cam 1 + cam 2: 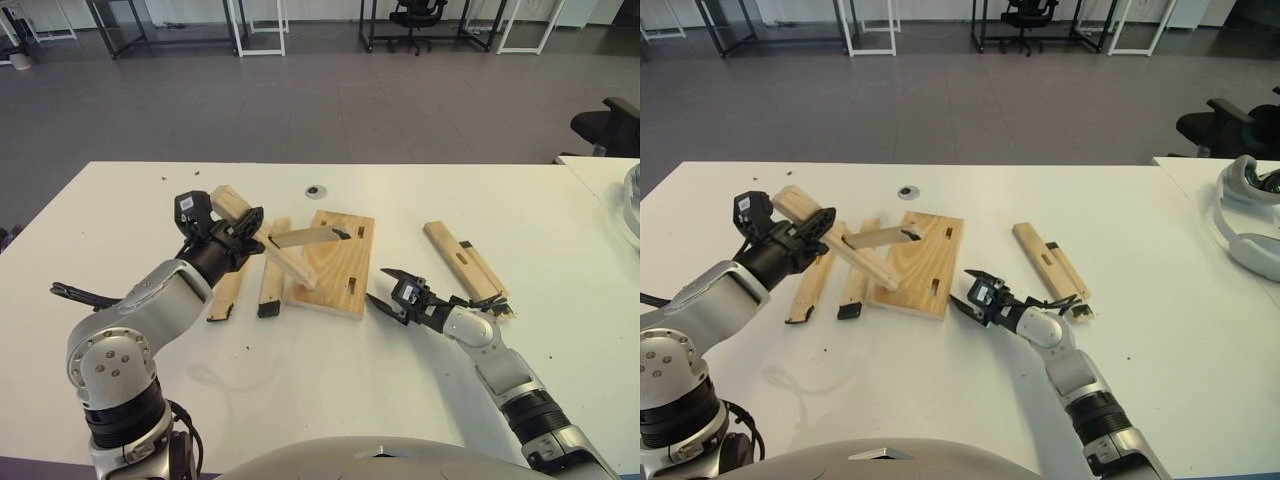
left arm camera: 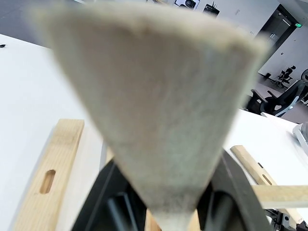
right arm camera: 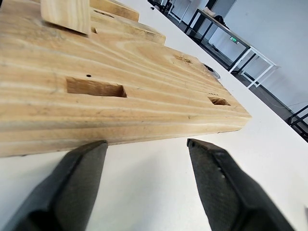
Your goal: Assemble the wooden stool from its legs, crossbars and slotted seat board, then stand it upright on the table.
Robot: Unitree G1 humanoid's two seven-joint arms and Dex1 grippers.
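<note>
- Left eye view: the left tool [image 1: 243,232] clamps one leg [image 1: 290,265], slanted above the seat board [image 1: 340,270], which lies flat on the tabletop [image 1: 120,220].
- Empty, the right tool [image 1: 378,285] is partly open just beside that board.
- Only the held leg and a rung look joined so far; spare pieces [image 1: 463,260] lie loose.

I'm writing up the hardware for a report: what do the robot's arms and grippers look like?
Both arms have rounded silver-grey shells with black ribbed joint sections. The left gripper and right gripper are black, each with two tapered fingers. A white label sits on each wrist module; black cables loop beside the arms.
</note>
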